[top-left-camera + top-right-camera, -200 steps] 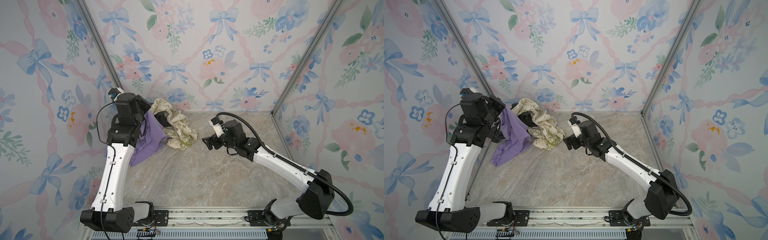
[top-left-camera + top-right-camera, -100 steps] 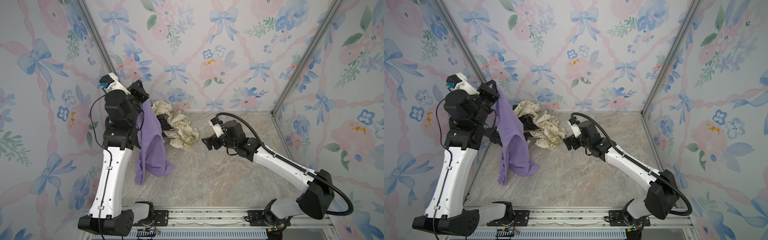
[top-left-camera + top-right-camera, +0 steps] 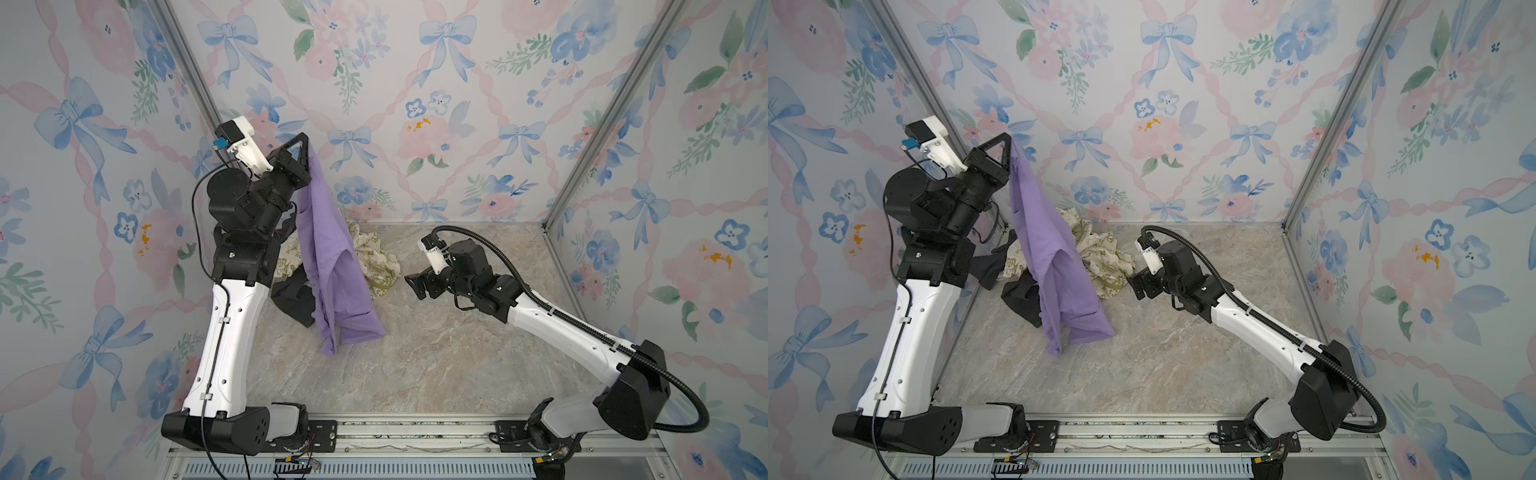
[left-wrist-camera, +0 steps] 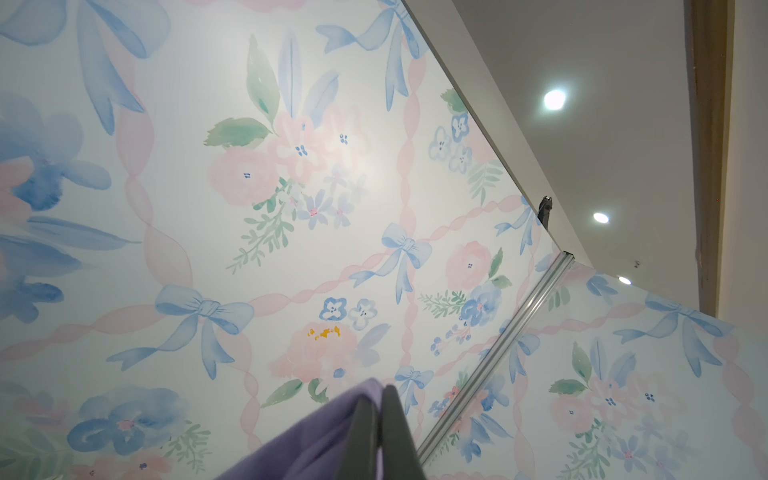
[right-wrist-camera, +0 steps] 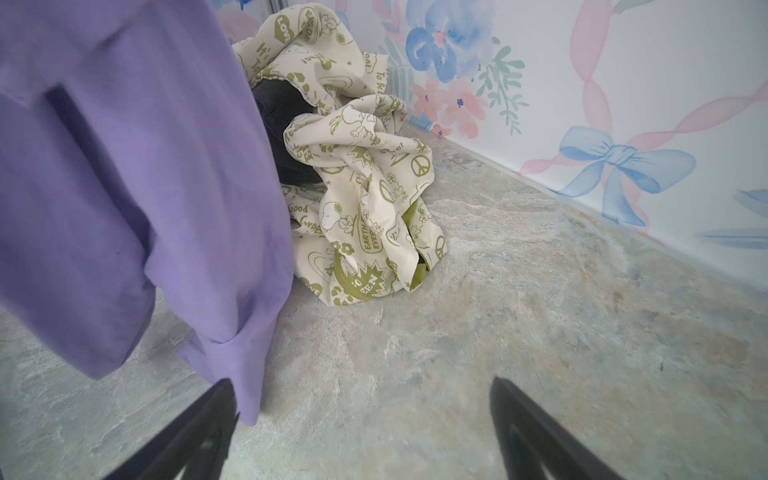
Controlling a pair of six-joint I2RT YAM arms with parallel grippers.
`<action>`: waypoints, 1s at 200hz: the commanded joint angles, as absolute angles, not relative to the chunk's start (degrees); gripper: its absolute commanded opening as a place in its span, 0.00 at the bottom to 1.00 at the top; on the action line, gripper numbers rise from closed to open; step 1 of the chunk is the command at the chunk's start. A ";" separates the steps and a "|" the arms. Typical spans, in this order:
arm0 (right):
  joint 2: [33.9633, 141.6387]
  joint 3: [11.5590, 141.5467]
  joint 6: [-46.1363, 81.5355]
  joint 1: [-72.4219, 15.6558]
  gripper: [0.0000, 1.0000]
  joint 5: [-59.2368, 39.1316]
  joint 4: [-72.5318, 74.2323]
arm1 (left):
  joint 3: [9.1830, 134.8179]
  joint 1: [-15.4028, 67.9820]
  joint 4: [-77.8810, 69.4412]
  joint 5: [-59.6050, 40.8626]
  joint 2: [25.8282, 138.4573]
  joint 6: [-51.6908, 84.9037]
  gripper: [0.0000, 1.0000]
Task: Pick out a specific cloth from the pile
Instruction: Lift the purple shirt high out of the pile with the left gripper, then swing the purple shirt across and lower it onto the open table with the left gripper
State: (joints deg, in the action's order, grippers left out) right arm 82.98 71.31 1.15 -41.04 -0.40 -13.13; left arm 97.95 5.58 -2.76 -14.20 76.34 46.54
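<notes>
My left gripper (image 3: 306,140) (image 3: 1009,140) (image 4: 380,390) is raised high near the back-left corner and is shut on the top edge of the lilac cloth (image 3: 332,257) (image 3: 1054,266) (image 4: 316,440). The cloth (image 5: 145,166) hangs down in a long drape, its lower end close to the table. Behind it lies the pile: a cream cloth with olive print (image 3: 374,257) (image 3: 1100,257) (image 5: 365,199) and a dark cloth (image 3: 297,299) (image 3: 1021,297) (image 5: 282,112). My right gripper (image 3: 413,286) (image 3: 1136,286) (image 5: 361,386) stands open just right of the pile, well above the table, holding nothing.
The marbled table (image 3: 415,353) is walled on three sides by flowered panels (image 3: 457,104). An aluminium corner post (image 3: 187,62) runs close behind the left arm. The arms' base rail (image 3: 395,432) lies along the front edge.
My left arm has lifted the lilac cloth from the pile to a high hang, and the cloth has unfolded downward. The dark cloth now shows beside it. The right arm has not moved.
</notes>
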 commanded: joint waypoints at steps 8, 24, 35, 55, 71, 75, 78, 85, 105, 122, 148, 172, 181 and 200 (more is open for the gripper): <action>80.60 74.22 -0.32 -41.40 0.97 0.97 -14.10 | 98.61 7.81 -6.90 -21.09 77.89 46.75 0.00; 80.44 75.03 -1.01 -41.14 0.97 1.31 -14.82 | 97.14 9.47 -6.92 -22.11 78.30 46.85 0.00; 80.21 75.40 -1.49 -40.81 0.97 1.74 -15.26 | 95.66 10.81 -6.89 -22.53 78.48 46.76 0.00; 79.31 75.30 -1.85 -39.63 0.97 2.28 -15.74 | 92.59 13.46 -6.78 -23.11 78.66 46.24 0.00; 78.27 74.81 -1.85 -38.19 0.97 2.46 -16.00 | 89.97 16.04 -6.62 -22.65 78.91 45.18 0.00; 78.03 74.75 -1.82 -37.84 0.97 2.46 -16.00 | 89.32 16.80 -6.55 -22.32 78.93 44.79 0.00; 77.77 74.59 -1.79 -37.49 0.97 2.53 -16.07 | 88.82 17.40 -6.44 -22.06 78.97 44.53 0.00; 77.19 74.20 -1.76 -36.85 0.97 2.59 -16.17 | 87.84 18.97 -6.03 -21.24 79.21 43.58 0.00; 75.57 73.26 -1.58 -34.49 0.97 3.11 -16.49 | 86.42 23.78 -2.66 -18.61 80.57 39.25 0.00; 74.10 72.29 -0.57 -32.11 0.97 3.66 -16.71 | 85.37 27.78 0.12 -16.35 82.47 36.75 0.00; 71.50 70.41 2.74 -27.83 0.97 6.20 -16.54 | 85.25 34.26 4.14 -14.24 86.86 33.03 0.00; 68.75 67.82 7.96 -23.88 0.97 10.76 -16.04 | 90.70 40.33 15.48 -8.28 93.46 24.97 0.19; 67.84 66.98 10.17 -22.13 0.97 11.68 -15.91 | 94.27 42.36 21.56 -4.73 96.55 21.09 0.36; 66.14 65.19 13.57 -19.45 0.97 11.97 -15.57 | 102.20 44.94 31.79 2.11 102.06 15.77 0.61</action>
